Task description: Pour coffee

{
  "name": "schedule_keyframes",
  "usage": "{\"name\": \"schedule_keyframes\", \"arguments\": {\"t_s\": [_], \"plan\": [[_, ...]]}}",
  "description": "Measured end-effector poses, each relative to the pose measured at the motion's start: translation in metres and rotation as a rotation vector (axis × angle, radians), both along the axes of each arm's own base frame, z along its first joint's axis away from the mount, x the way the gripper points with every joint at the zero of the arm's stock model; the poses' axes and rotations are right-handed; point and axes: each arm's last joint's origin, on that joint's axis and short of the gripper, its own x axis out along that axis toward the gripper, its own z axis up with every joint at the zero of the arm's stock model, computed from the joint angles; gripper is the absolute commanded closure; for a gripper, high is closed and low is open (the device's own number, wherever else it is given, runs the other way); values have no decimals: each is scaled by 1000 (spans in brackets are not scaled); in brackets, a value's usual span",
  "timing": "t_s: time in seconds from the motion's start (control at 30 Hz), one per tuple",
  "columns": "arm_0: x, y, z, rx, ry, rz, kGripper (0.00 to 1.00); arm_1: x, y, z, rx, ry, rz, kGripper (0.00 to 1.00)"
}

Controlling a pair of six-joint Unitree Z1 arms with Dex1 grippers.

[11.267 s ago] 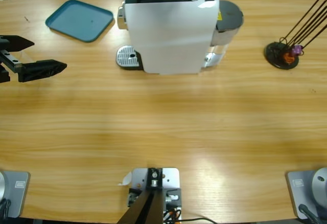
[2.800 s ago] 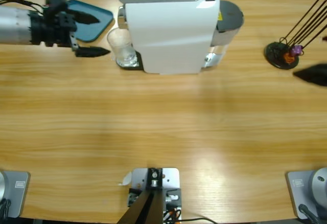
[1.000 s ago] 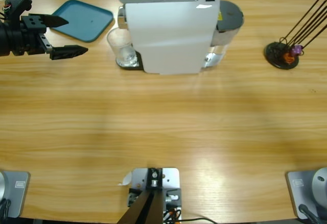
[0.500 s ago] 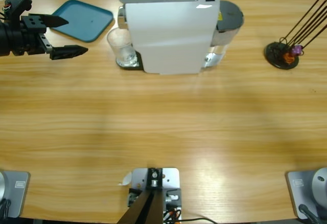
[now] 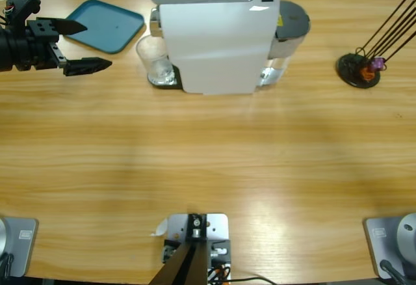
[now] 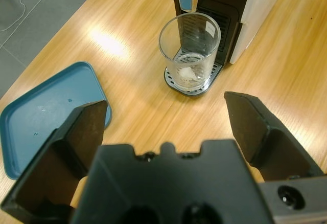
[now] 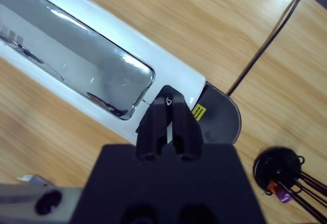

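In the upper left of the high view the left gripper [image 5: 77,46] hangs with jaws wide apart, holding nothing — a teal tray [image 5: 101,25] just beyond it. A clear glass [image 5: 155,60] stands on the drip plate against the white coffee machine [image 5: 218,38]; any coffee in it is too faint to tell. The right gripper [image 7: 168,104], jaws pressed together on nothing, sits over the machine's top — the capsule stand [image 5: 359,69] lies at right.

no readable text, small yellow label [image 7: 198,112] on the white coffee machine [image 5: 218,38] beside its grey tank, print too small to read
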Motion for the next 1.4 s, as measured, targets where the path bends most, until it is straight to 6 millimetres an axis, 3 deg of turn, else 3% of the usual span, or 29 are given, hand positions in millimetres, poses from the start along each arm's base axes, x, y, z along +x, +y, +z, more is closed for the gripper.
{"name": "schedule_keyframes", "arguments": {"t_s": [0.27,0.73,1.4], "plan": [[0,0,0,-7,8,7,0,-25,-9,41,80,-75,-9,0],[-3,1,5,-28,7,22,0,-32,-15,40,98,19,-238,0],[-4,0,5,-34,14,23,0,-48,-9,51,96,69,-211,0]]}}
